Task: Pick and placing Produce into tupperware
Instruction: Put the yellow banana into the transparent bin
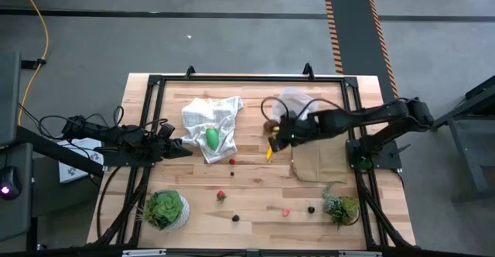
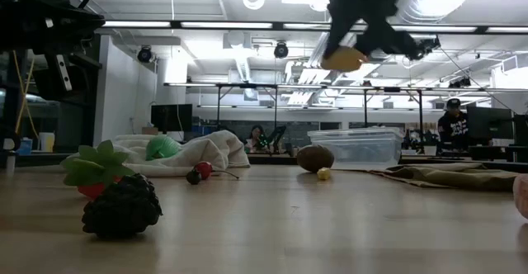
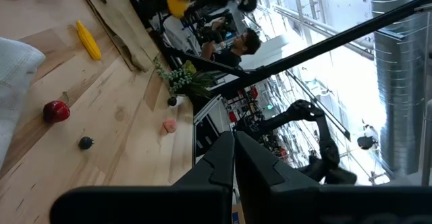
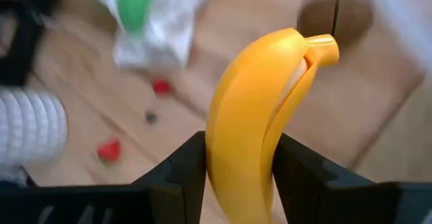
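My right gripper [image 1: 280, 137] hangs high over the table's middle, shut on a yellow banana [image 4: 256, 109], which also shows high up in the low view [image 2: 345, 58]. The clear tupperware [image 1: 298, 101] stands behind it on the table. Beside the tupperware lie a brown kiwi-like ball [image 2: 315, 158] and a small yellow piece [image 2: 323, 173]. A green oval [image 1: 211, 138] lies on a crumpled white cloth [image 1: 203, 118]. My left gripper [image 1: 184, 150] waits shut at the table's left, holding nothing. My right gripper pinches the banana between its two fingers [image 4: 185, 160], across the banana's lower part [image 4: 236, 163]. The fingers slant down from the table's right side. The banana points away from the gripper, its stem end [image 4: 322, 48] farthest out, and it hangs clear of the table.
A flat brown cloth [image 1: 317, 164] lies right of centre. Two potted plants [image 1: 165, 209] [image 1: 340, 208] stand at the near corners. Small berries and pieces lie scattered toward the near edge, such as a red one [image 1: 232, 162] and a dark one [image 1: 235, 217]. People show in the room behind.
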